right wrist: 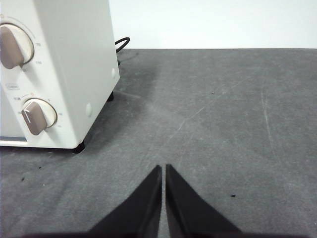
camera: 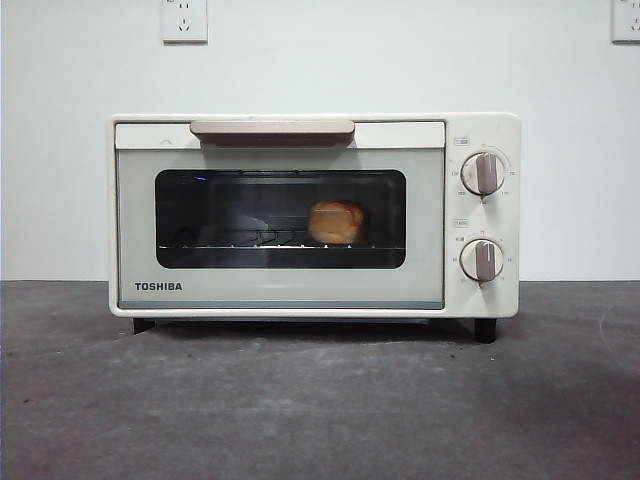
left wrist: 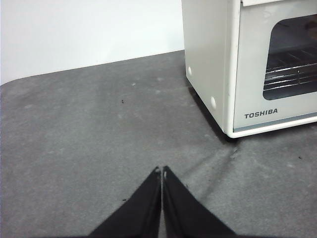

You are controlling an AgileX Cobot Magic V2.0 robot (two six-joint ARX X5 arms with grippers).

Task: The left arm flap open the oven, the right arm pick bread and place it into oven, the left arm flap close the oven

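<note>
Grey worktop (camera: 320, 400) lies bare before you; your left end effector (left wrist: 162, 171) and right end effector (right wrist: 163, 168) rest pinched together, holding nothing. Behind the oven (camera: 280, 290) glass, at 3 o'clock on the rack, sits the bread (camera: 335, 222): likely light, soft, crushable, best gripped gently across its middle.

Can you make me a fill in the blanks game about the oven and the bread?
1. The bread sits inside the oven on the wire ____.
2. The oven door is ____.
3. The left gripper and the right gripper hold ____.
4. The name printed on the oven door is ____.

Missing words: rack; closed; nothing; TOSHIBA
</note>
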